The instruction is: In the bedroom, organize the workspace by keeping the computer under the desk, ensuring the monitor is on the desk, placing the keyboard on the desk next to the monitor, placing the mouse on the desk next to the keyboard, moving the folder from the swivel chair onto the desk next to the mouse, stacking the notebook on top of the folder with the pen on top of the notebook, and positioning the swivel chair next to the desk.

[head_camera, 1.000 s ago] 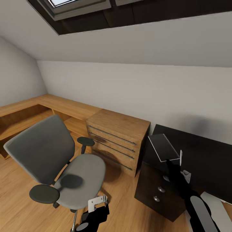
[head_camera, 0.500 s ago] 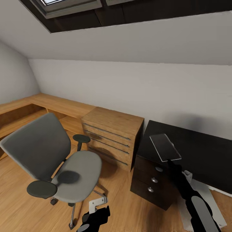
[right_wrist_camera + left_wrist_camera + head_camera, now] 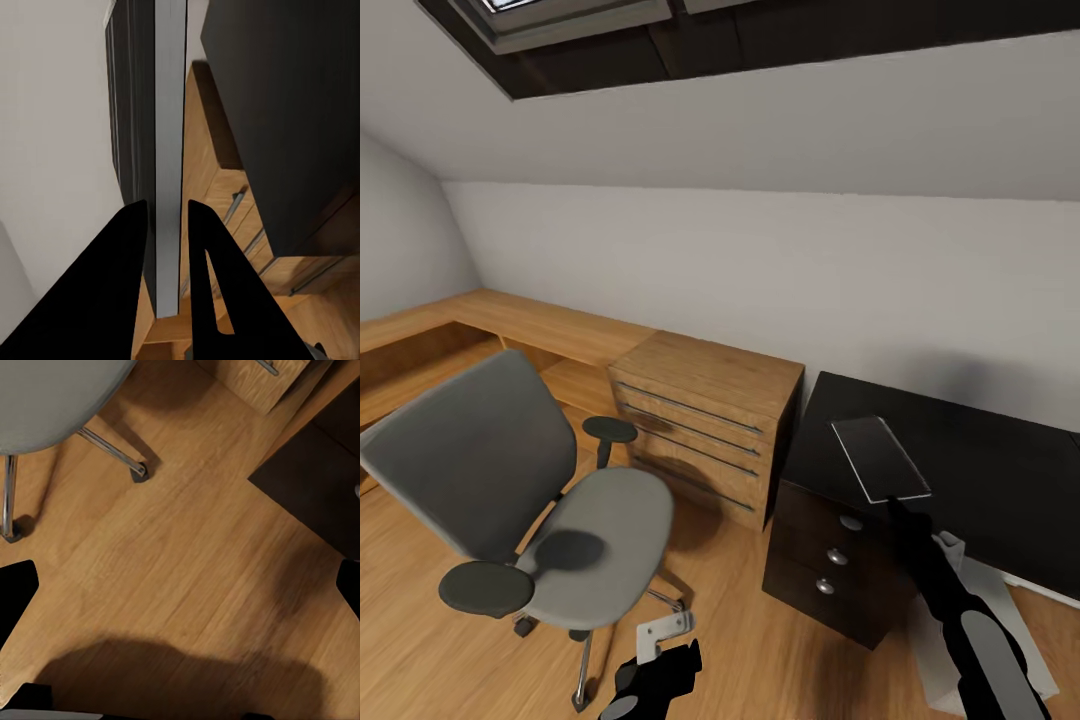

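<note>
Carried further over the desk (image 3: 1000, 470), the unlabelled notebook (image 3: 880, 458) sits pinched in the right hand (image 3: 166, 225).

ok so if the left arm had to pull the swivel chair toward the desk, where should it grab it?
Probably the near round armrest of the swivel chair, approached from above: it sticks out towards the left gripper, and it is a flat pad that open fingers could straddle.

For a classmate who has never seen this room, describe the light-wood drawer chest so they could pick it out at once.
Find the black desk against the white wall. The drawer chest stands directly beside its knobbed pedestal, behind the grey swivel chair. Its pale wood and long bar handles set it apart.
</note>
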Motion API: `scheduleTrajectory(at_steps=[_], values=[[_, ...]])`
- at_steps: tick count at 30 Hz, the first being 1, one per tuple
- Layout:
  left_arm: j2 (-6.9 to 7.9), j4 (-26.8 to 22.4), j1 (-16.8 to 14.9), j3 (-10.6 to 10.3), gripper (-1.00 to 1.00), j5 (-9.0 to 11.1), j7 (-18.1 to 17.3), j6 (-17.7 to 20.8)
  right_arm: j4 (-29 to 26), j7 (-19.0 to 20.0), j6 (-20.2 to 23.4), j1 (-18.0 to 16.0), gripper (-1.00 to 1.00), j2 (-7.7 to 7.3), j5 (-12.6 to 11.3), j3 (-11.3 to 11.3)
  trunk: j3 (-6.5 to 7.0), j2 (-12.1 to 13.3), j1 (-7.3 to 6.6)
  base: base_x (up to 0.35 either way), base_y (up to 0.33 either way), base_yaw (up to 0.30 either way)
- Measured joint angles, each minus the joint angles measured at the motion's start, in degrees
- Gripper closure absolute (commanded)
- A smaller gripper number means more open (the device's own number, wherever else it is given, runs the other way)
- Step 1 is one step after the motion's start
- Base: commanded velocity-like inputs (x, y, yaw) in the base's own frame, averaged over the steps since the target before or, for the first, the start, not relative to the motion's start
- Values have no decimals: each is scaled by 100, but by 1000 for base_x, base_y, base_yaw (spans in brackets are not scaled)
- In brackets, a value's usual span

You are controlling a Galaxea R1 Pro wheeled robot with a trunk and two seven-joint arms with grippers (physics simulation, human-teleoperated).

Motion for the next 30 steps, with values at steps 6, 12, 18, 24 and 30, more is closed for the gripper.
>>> scheduleTrajectory(at_steps=[6, 12, 18, 24, 30], values=[[-4, 13, 0, -5, -100, 11, 8, 0, -11, -19, -12, 0, 100, -1, -4, -80, 0, 0, 0, 0, 0, 0], [-4, 104, 0, -147, -100, 10, 9, 0, -22, -100, -22, 0, 100, 0, 1, -313, -1, 0, 0, 0, 0, -13], [-1, 145, -1, -226, -100, 2, 9, 0, -40, -244, -9, 1, 100, -7, -5, -645, -25, 0, 0, 0, 0, -120], [-4, 155, -1, -254, -100, 4, 9, -3, -155, -428, 12, 1, 100, -23, -5, -834, -61, 0, 0, 0, 0, -166], [-6, 158, -1, -262, -100, 7, 9, -3, -217, -690, 26, 1, 100, -27, 4, -906, -101, 0, 0, 0, 0, -177]])
